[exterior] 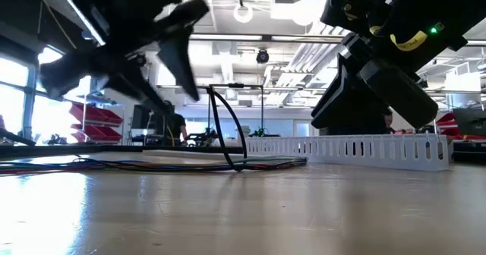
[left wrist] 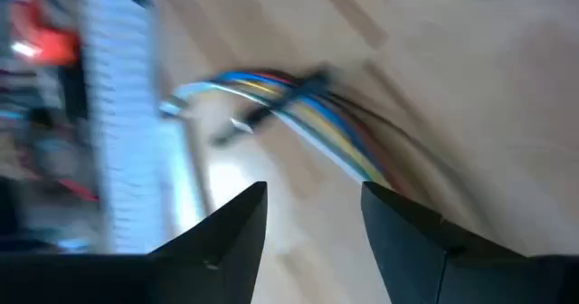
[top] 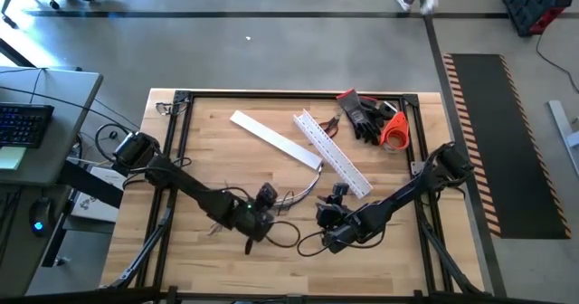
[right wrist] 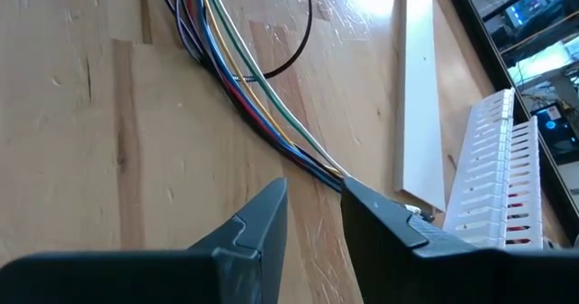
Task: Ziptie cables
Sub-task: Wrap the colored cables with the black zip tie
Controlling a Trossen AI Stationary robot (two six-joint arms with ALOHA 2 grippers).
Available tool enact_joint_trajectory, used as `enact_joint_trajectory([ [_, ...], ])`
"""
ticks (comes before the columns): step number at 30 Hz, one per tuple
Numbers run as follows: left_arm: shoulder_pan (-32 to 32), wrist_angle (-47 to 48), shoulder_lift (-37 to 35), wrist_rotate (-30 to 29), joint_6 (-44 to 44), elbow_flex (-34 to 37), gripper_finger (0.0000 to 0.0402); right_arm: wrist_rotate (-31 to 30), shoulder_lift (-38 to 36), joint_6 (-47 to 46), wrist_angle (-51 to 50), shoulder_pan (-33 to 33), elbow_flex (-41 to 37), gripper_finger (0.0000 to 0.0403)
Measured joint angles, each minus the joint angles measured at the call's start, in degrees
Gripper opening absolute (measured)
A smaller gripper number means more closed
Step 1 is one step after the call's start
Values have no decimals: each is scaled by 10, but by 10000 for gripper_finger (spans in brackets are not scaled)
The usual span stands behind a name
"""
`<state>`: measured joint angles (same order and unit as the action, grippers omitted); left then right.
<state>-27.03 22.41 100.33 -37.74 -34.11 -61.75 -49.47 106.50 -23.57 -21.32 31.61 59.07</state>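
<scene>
The cables (top: 308, 186) are a bundle of coloured and dark wires lying on the wooden table in a curve, and they show flat in the low view (exterior: 152, 164). A thin black loop (exterior: 222, 126) stands up from them. My left gripper (top: 265, 198) hovers open above the bundle's near part. Its wrist view shows the wires (left wrist: 298, 114) ahead of the fingers, with a dark band (left wrist: 312, 76) across them. My right gripper (top: 335, 200) is open with a narrow gap, just right of the bundle. In its wrist view the wires (right wrist: 244, 87) run under one fingertip (right wrist: 353, 191).
A flat white strip (top: 271, 134) and a white slotted channel (top: 335, 150) lie beyond the cables, toward the far edge. Black gloves (top: 362, 114) and an orange object (top: 393, 132) sit at the far right corner. A black frame (top: 181, 123) borders the table.
</scene>
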Motion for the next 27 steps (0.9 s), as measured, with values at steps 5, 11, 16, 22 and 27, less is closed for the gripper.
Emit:
enact_joint_trajectory([
  [5, 22, -60, 0, 42, -115, 0, 165, 2, 0, 0, 0, 0, 0, 91],
  [11, 45, -76, 0, 107, -169, 0, 165, 4, 0, 0, 0, 0, 0, 91],
  [16, 56, -84, 3, 169, -120, 1, 148, 4, 0, 0, 0, 0, 0, 91],
  [22, 66, -139, 3, 219, -44, 0, 75, 6, 0, 12, -6, 6, 0, 91],
  [27, 68, -156, 3, 222, -8, 0, 14, -2, -1, -14, -50, 29, 0, 91],
])
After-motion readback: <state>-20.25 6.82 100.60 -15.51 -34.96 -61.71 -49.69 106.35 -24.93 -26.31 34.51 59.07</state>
